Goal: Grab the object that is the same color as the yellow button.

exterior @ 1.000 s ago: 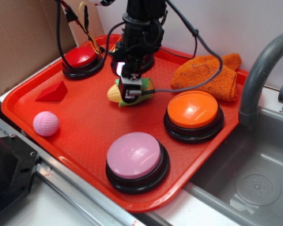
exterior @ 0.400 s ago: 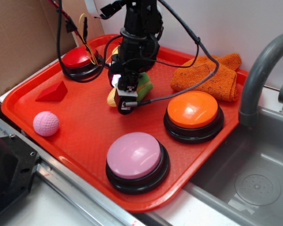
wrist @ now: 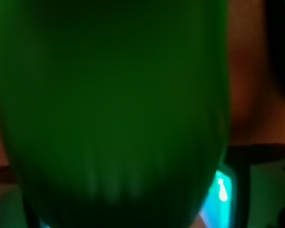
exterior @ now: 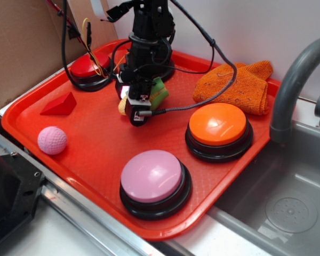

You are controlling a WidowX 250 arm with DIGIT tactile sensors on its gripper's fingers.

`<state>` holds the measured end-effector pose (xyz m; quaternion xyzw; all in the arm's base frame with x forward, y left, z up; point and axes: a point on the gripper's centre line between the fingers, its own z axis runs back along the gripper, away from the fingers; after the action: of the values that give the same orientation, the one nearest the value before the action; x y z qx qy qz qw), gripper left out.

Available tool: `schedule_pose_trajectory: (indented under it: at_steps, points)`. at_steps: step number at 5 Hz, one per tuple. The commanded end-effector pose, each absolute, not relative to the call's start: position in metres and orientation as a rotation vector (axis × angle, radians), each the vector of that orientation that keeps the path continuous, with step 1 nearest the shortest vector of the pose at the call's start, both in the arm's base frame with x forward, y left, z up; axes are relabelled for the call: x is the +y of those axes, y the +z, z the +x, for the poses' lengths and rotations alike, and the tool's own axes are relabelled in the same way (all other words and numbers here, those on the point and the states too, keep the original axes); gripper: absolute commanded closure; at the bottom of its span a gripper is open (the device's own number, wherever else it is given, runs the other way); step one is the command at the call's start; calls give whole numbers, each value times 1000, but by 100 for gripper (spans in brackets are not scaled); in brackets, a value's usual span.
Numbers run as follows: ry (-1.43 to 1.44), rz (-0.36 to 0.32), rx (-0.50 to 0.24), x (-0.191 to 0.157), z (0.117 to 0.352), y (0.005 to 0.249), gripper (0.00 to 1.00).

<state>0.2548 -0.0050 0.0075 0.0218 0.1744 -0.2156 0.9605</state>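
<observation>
Since the earlier frame the arm has come down and swung left, to the corn cob point(exterior: 158, 92) on the red tray point(exterior: 96, 154); the pincer point(exterior: 137, 110) is clenched on it, and green husk fills the wrist view point(wrist: 109, 109). That suggests the grab is essentially made. Left to right: 1 red wedge point(exterior: 60, 104), 1 pink ball point(exterior: 52, 140), 1 red button point(exterior: 88, 68), 1 pink button point(exterior: 152, 176), 1 orange button point(exterior: 218, 124), 1 orange cloth point(exterior: 240, 85). The yellow button is hidden behind the arm.
</observation>
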Motion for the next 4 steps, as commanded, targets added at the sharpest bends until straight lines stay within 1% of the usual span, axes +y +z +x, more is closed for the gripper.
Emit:
schedule_pose_trajectory:
  at_steps: [1,2,3,4]
  points:
    - [-268,3,105,-5,251,82,100]
    - [-165,-24,54,-6,236,132,100]
    - [-126,-59,-45,-3,209,180,100]
    - [-102,-70,-36,-1,189,230,100]
